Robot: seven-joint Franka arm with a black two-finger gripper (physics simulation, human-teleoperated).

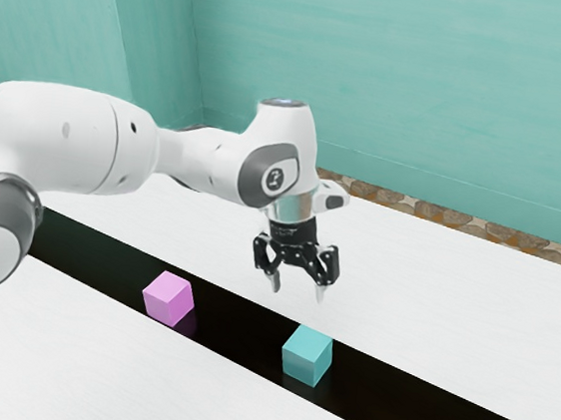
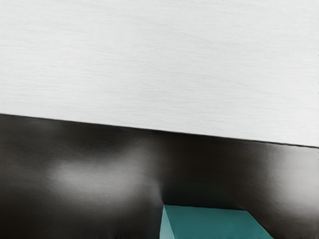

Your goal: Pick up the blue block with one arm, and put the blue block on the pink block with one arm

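A blue-teal block rests on the black strip of the table, toward the exterior view's right. A pink block sits on the same strip, farther to the exterior view's left. My black gripper hangs open in the air a short way above the blue block and slightly behind it, its fingers pointing down with nothing between them. In the wrist view the blue block shows its top face just below my hand, on the dark strip.
The black strip runs diagonally between two white table surfaces. A teal wall stands behind the table, with a patterned floor border at its foot. My white arm comes in from the exterior view's left.
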